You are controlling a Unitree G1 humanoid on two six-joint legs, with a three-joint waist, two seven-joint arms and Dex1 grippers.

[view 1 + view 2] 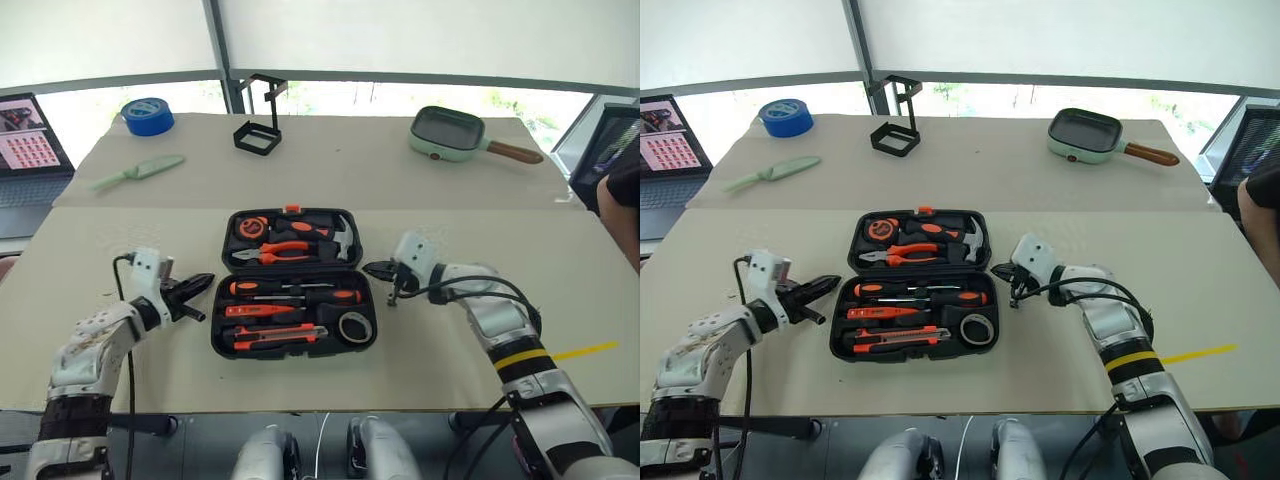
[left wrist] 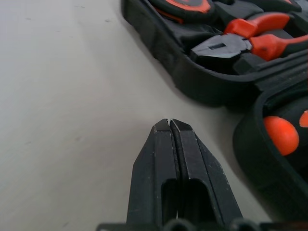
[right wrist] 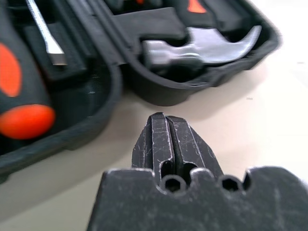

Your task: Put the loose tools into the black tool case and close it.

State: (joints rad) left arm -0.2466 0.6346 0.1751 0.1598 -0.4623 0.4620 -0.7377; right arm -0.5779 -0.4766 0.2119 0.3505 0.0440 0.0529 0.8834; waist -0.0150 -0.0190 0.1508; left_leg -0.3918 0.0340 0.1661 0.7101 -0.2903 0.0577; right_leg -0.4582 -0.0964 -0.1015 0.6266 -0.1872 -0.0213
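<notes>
Both grippers were pressed together and empty, the left gripper (image 1: 200, 283) and right gripper (image 1: 375, 270) flanking the black tool case (image 1: 294, 283), which lay open mid-worktop (image 1: 120, 240). All loose tools seemed already seated in their moulded slots, so closing remained: best done by lifting the far lid evenly from both sides. The hard plastic shell had rounded corners.

No lettering, label, brand or number could be read anywhere. The laptop screen (image 1: 25, 135) at the far left edge showed a grid of small pictures, too tiny to make out any words.
</notes>
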